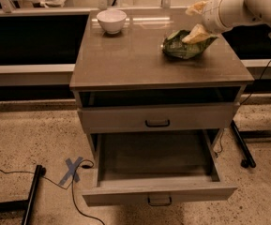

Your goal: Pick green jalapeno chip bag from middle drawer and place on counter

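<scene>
Camera view has the green jalapeno chip bag lying crumpled on the counter, in the right half of the slab, close to the right edge and nearer the back right corner than the front one. Just above it sits the gripper, reaching in from beyond the right edge on a pale arm; its two fingers stand apart, the lower one resting on the top of the bag and the upper one raised clear of it, so nothing is clamped between them. Across the counter, near the back edge and toward the back left corner, a white bowl stands upright, well apart from the bag. Below the front edge a dark slot runs the width of the cabinet, and under that a grey drawer with a taller front panel is pushed in. Lower down the middle drawer in view is pulled far out toward the camera, its plain grey tray showing and its black loop handle on the narrow front panel. On the speckled floor to the left lie a blue tape cross and a thin black cable
</scene>
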Robot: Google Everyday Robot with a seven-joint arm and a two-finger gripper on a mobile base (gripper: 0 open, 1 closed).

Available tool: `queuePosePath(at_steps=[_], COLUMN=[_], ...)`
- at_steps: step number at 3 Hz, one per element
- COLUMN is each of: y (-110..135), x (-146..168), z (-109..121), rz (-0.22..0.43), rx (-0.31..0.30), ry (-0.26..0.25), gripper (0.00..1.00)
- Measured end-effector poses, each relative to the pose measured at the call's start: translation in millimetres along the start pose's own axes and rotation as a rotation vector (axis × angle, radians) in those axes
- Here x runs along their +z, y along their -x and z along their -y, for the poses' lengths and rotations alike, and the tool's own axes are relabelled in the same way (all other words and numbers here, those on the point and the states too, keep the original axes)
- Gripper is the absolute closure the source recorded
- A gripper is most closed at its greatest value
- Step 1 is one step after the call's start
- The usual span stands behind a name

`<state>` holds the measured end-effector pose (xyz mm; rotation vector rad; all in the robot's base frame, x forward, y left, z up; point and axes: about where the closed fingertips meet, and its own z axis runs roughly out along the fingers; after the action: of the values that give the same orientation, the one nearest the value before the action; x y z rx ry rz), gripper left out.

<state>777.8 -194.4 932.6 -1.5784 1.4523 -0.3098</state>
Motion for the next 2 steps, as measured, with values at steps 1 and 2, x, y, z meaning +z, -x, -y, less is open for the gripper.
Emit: queuePosePath(at_steps=[1,2], y=[-4,-8], x=[-4,-32], z=[-15,-20], rz=[0.047,0.078], rx=[0.025,0.088], ry=[-0.015,-0.091], gripper=[0.00,0.00])
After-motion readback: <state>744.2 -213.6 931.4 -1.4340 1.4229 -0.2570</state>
